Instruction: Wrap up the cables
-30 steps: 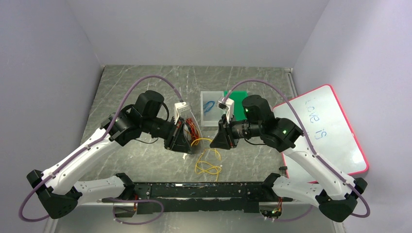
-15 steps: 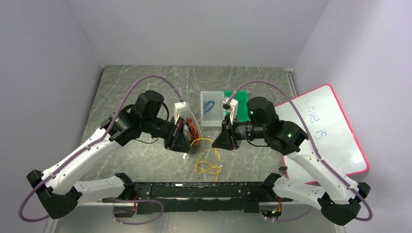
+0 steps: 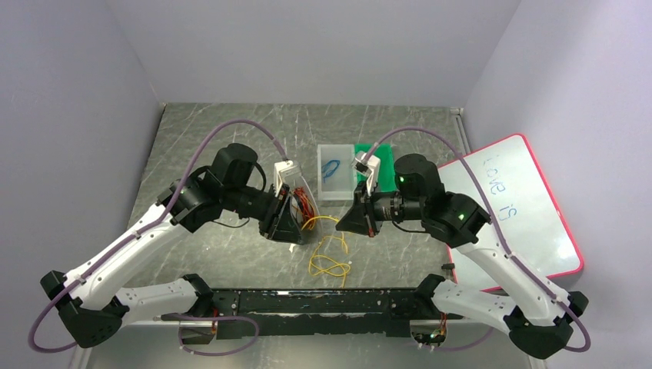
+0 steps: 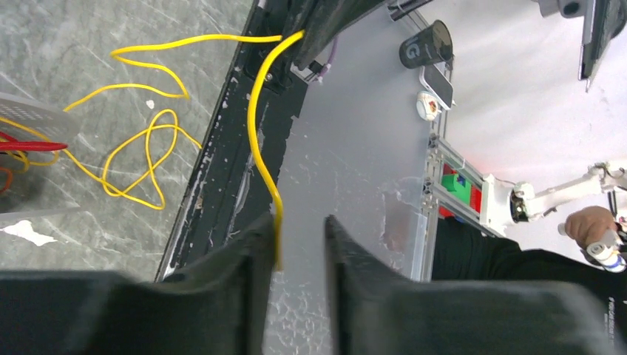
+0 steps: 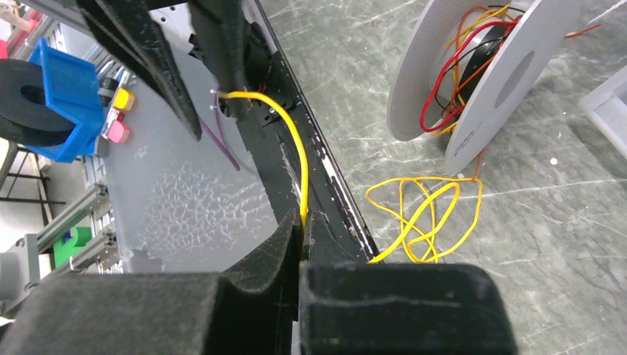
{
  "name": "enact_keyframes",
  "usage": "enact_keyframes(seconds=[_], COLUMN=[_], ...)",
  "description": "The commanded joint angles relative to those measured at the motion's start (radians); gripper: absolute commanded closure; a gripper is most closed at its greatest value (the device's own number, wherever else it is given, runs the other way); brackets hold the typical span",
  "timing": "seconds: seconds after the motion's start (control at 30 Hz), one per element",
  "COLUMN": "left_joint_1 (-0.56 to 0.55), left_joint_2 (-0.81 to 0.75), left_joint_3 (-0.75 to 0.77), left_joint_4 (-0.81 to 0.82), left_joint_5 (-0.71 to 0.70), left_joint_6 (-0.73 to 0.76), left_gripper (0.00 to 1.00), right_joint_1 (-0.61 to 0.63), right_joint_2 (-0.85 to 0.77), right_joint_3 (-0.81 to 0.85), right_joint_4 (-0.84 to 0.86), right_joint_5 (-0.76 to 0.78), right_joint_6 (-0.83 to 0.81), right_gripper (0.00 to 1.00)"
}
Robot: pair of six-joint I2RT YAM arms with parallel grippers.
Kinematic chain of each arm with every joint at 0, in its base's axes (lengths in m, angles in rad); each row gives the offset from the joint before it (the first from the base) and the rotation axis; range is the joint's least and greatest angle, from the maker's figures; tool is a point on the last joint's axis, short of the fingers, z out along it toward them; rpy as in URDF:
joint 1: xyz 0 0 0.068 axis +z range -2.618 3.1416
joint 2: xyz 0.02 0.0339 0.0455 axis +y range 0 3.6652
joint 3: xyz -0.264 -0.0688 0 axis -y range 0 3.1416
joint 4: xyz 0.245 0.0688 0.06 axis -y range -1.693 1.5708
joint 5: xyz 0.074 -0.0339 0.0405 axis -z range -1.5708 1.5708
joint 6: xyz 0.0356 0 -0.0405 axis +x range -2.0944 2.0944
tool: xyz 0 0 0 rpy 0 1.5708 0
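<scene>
Now | R jaws clenched on yellow cable [image 5: 302, 166] | L jaws parted — cable against one inner face | slack looped on tabletop [image 5: 562, 251] nr spool [image 5: 444, 74]

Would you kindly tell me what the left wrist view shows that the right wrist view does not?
Only left wrist: a person's hand beyond the table, and the left gripper close up, jaws parted beside the yellow cable. Only right wrist: a blue bin, and the right gripper shut on that cable. Both: the cable strung between the grippers, its loops on the table, and red wires on the spool.
</scene>
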Motion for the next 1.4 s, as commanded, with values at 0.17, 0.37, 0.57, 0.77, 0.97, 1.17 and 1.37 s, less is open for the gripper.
enact_keyframes(seconds=[0.17, 0.37, 0.57, 0.77, 0.97, 1.17, 1.37], left_joint_1=[-0.005, -0.004, -0.005, -0.005, -0.005, -0.007, -0.017], left_joint_2=[-0.037, -0.048, -0.045, 0.021, 0.106, 0.190, 0.255], left_joint_3=[0.039, 0.065, 0.050, 0.040, 0.045, 0.060, 0.057], left_joint_4=[0.034, 0.020, 0.016, -0.046, -0.085, -0.103, -0.128], left_joint_5=[-0.202, -0.437, -0.632, -0.783, -0.857, -0.880, -0.903], left_joint_6=[-0.045, -0.128, -0.204, -0.306, -0.380, -0.397, -0.393], left_gripper=[0.39, 0.23, 0.21, 0.22, 0.25, 0.31, 0.36], right_joint_1=[0.003, 0.003, 0.004, 0.003, 0.004, 0.003, 0.003], right_joint_2=[-0.019, 0.009, 0.049, 0.066, 0.054, 0.043, 0.031], right_joint_3=[0.085, 0.220, 0.306, 0.324, 0.293, 0.253, 0.226], right_joint_4=[-0.060, -0.196, -0.278, -0.272, -0.242, -0.216, -0.200], right_joint_5=[0.109, 0.274, 0.513, 0.667, 0.685, 0.676, 0.677], right_joint_6=[-0.024, -0.077, -0.113, -0.108, -0.122, -0.127, -0.131], right_gripper=[1.00, 1.00, 1.00, 1.00, 1.00, 1.00, 1.00])
